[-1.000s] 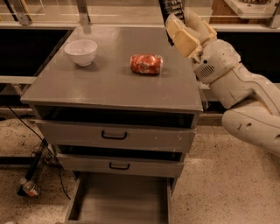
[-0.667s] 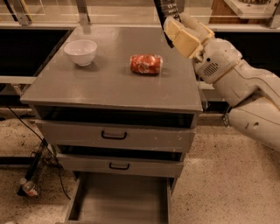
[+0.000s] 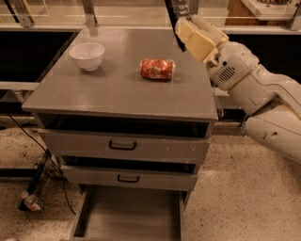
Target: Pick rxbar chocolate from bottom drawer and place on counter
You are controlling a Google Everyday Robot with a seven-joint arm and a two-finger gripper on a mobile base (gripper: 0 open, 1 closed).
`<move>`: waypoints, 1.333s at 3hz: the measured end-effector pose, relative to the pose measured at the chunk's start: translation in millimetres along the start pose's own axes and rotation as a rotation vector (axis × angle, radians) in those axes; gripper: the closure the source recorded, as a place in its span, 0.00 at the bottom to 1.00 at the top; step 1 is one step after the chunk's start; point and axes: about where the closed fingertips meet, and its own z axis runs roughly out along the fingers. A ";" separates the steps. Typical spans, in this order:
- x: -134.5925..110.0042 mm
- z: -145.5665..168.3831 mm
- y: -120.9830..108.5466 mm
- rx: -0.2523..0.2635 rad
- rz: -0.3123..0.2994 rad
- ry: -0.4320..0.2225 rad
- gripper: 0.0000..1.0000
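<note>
The gripper (image 3: 184, 24) hangs over the counter's (image 3: 117, 96) 1 o'clock corner, pinching the chocolate bar (image 3: 176, 8). There is bare room along the near and right edges. The red can (image 3: 157, 68) lies mid-top and the bowl (image 3: 87, 55) at 10 o'clock. The bottom drawer (image 3: 127, 216) stands open at 6 o'clock.

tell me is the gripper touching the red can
Apart. The camera view shows grey counter between the red can and the gripper, up at the counter's back right.
</note>
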 end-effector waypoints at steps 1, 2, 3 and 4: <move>9.9 6.1 2.1 -0.019 0.018 0.021 1.00; 28.2 18.3 10.4 -0.063 0.054 0.056 1.00; 40.6 26.6 17.1 -0.095 0.079 0.078 1.00; 62.6 39.0 26.4 -0.129 0.116 0.096 1.00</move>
